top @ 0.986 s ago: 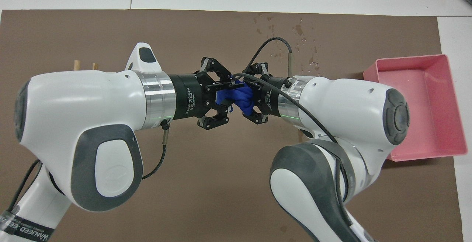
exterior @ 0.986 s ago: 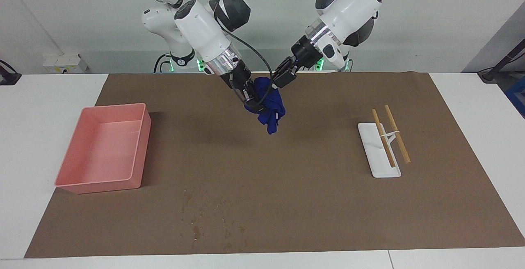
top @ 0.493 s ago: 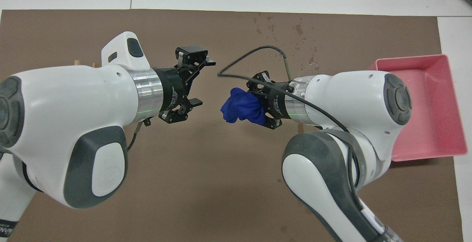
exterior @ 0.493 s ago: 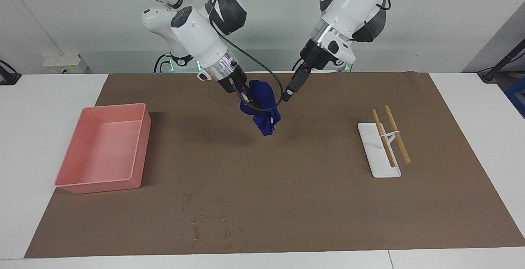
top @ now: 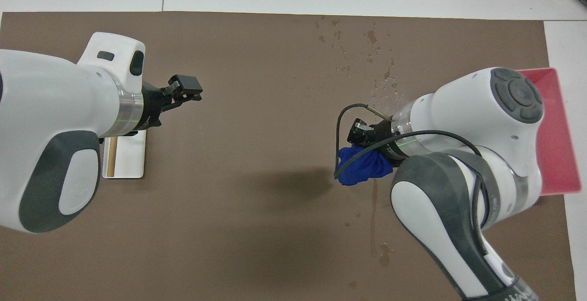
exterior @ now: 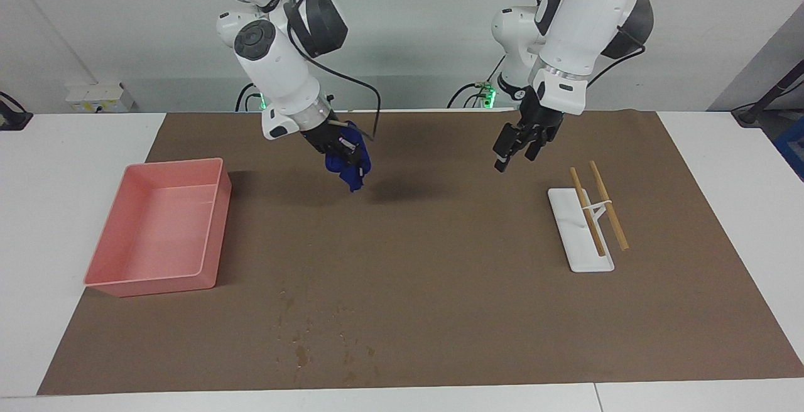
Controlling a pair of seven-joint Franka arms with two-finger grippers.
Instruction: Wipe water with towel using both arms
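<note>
The navy-blue towel (exterior: 347, 162) hangs as a crumpled lump from my right gripper (exterior: 340, 147), which is shut on it in the air above the brown mat, toward the pink tray's end. In the overhead view the towel (top: 363, 169) bulges out under the right gripper (top: 367, 152). My left gripper (exterior: 516, 149) is open and empty in the air above the mat, beside the white plate; it also shows in the overhead view (top: 185, 91). The water (exterior: 303, 336) lies as scattered droplets and dark specks on the mat near the edge farthest from the robots, also seen in the overhead view (top: 372, 58).
A pink tray (exterior: 151, 286) stands at the right arm's end of the table, half hidden by the right arm in the overhead view (top: 557, 154). A white plate (exterior: 581, 249) with two wooden rods (exterior: 608, 206) lies toward the left arm's end. A brown mat (exterior: 440, 261) covers the table.
The left gripper let go of the towel and drew back toward the white plate. The right gripper kept the towel and carried it toward the pink tray's end.
</note>
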